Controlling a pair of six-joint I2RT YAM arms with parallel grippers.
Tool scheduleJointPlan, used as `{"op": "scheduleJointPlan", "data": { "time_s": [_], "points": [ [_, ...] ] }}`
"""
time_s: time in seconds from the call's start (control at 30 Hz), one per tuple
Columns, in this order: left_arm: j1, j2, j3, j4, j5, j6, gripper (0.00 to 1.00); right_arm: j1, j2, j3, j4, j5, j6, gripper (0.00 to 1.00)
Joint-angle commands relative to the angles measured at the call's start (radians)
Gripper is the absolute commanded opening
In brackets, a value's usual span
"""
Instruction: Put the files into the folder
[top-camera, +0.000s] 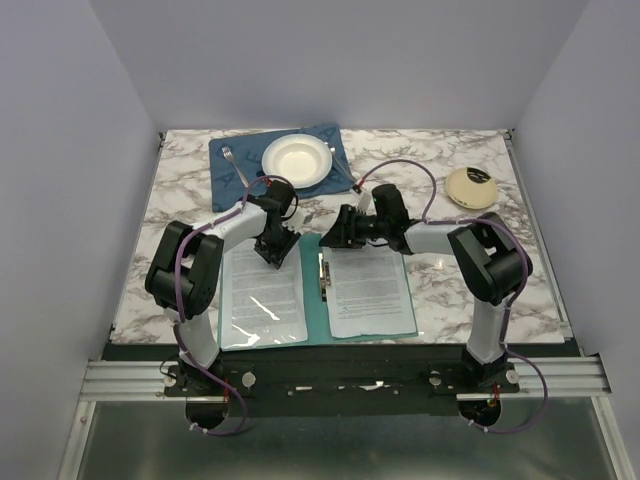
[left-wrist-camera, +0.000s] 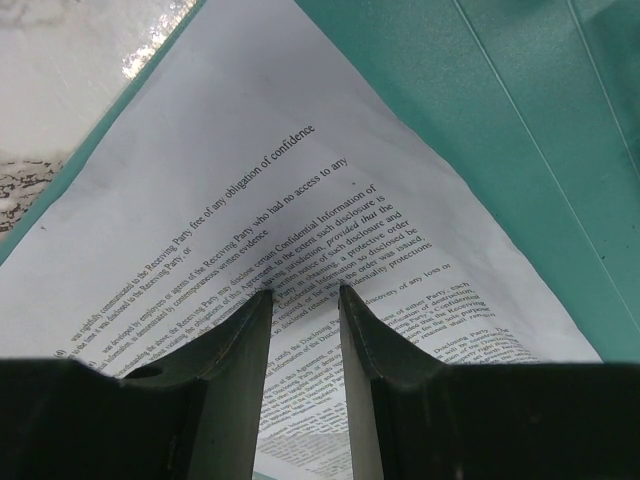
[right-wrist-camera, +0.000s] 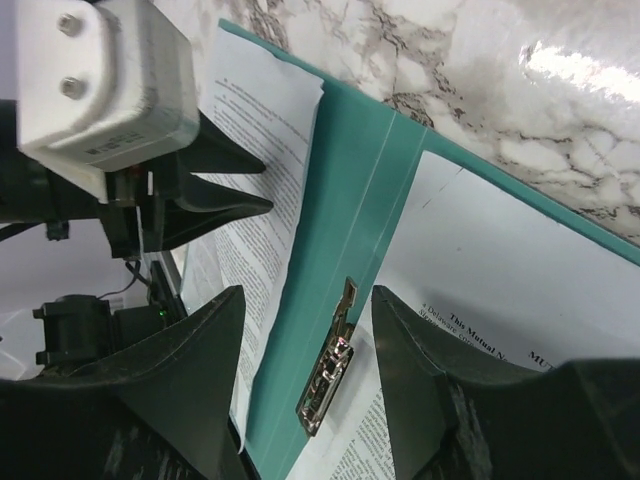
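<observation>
The teal folder lies open at the table's near middle. White printed files lie on both halves: a glossy sheet on the left and a sheet on the right. My left gripper is open, its tips set down on the top of the left sheet. My right gripper is open just above the spine, its fingers above and behind the metal clip. In the right wrist view the teal spine runs between the sheets, and the left gripper shows at the upper left.
A dark blue placemat at the back holds a white bowl and a fork. A round tan object sits at the back right. White walls close in the marble table.
</observation>
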Motion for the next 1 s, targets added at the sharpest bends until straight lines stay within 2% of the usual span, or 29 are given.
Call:
{"op": "scheduleJointPlan", "data": {
  "time_s": [0.0, 0.37, 0.97],
  "points": [
    [0.010, 0.024, 0.004, -0.015, -0.003, 0.015, 0.41, 0.025, 0.044, 0.043, -0.045, 0.006, -0.043, 0.61],
    [0.010, 0.021, 0.007, -0.015, -0.026, 0.020, 0.41, 0.040, 0.105, 0.083, -0.055, -0.022, -0.050, 0.60],
    [0.010, 0.012, 0.006, -0.014, -0.046, 0.024, 0.41, 0.062, 0.130, 0.046, 0.074, -0.071, 0.041, 0.57]
  ]
}}
